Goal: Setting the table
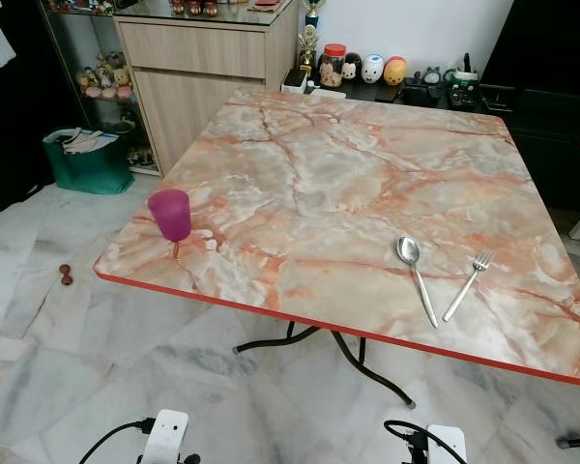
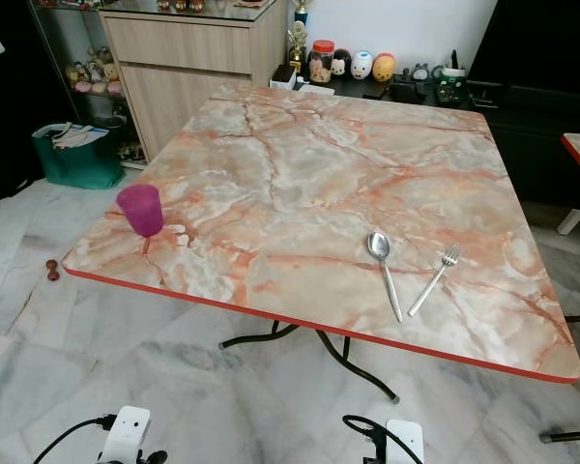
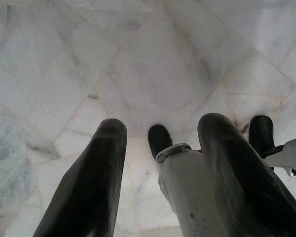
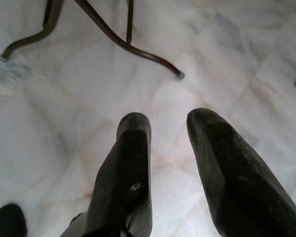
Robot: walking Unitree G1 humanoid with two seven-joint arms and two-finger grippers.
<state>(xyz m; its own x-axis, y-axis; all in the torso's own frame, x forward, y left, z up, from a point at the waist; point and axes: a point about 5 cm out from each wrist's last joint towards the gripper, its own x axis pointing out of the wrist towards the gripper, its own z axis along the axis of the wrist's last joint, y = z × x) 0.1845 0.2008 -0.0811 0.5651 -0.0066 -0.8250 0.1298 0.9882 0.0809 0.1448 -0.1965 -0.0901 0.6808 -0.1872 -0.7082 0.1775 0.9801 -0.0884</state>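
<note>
Surface (image 1: 367,164): marbled pink-and-cream top with a red edge, on dark curved legs; carries three task items, all near the front edge closest to the robot.
Spoon (image 1: 416,275): lying flat, bowl up and pointing away from the robot, handle toward the front edge; on the right half of the top.
Fork (image 1: 469,283): just beside the spoon on its right, not touching; tines pointing away, handle angled in toward the spoon's handle. Probably laid as a loose pair, with no plate between them yet.
Cup (image 1: 170,214): purple, upright, near the front-left corner, well apart from the cutlery; mouth open upward, contents hidden from this angle, so cannot say whether empty.
Green bag (image 1: 87,159): on the floor by the wooden cabinet (image 1: 198,72), papers or similar sticking out of the top.
Jar (image 1: 333,65): red-lidded, on the low dark shelf behind the surface beside small figurines; something pale inside, too small to name.
Left pincer (image 3: 160,173): hanging low over the marble floor, fingers apart, holding nothing.
Right pincer (image 4: 167,158): likewise low over the floor near the leg ends, fingers apart, empty.
Stage, as a judgement: place setting only begun; cup likely needs bringing over to the cutlery.
</note>
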